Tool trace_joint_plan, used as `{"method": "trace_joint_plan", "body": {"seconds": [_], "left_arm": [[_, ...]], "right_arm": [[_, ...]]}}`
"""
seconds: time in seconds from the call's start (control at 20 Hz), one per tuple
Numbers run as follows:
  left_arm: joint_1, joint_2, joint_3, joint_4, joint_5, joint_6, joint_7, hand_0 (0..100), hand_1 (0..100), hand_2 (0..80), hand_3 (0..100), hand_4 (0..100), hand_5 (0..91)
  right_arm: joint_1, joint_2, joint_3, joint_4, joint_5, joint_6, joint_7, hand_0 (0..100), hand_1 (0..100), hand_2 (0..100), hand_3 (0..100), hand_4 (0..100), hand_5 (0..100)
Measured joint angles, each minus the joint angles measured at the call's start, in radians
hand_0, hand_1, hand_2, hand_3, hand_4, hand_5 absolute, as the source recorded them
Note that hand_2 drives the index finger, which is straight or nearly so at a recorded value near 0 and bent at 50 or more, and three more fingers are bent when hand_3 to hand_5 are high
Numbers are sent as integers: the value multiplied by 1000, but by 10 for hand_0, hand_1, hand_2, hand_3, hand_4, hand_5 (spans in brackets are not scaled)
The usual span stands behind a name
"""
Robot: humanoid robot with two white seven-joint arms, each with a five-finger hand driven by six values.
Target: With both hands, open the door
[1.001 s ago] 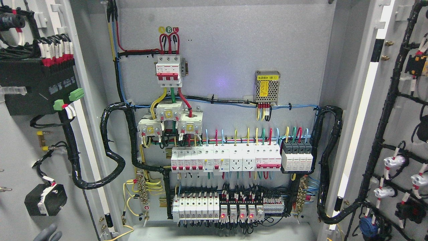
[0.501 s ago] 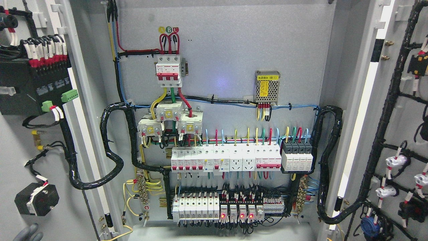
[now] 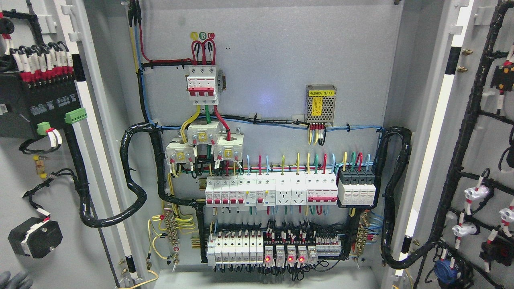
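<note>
Now both matte grey steel doors, left door and right door, stand swung wide of the breaker panel. Left of it, the left door has swung further out. Only rubbery grey fingertips of the left hand show; their pose is unclear.

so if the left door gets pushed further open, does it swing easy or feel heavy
The left door probably feels heavy: a black module and other parts are bolted on. The thick wrapped cable loom bridging to the cabinet may resist slightly. Likely stiff, not floppy.
</note>
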Motion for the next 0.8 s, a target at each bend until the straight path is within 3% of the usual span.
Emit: {"method": "trace_joint_plan", "body": {"seconds": [0.8], "left_arm": [[-13,42,67,93,116,18,-4,0,0,0,0,0,0]], "right_arm": [[2,1,-21,16,-6,1,-1,192,0,0,0,0,0]]}}
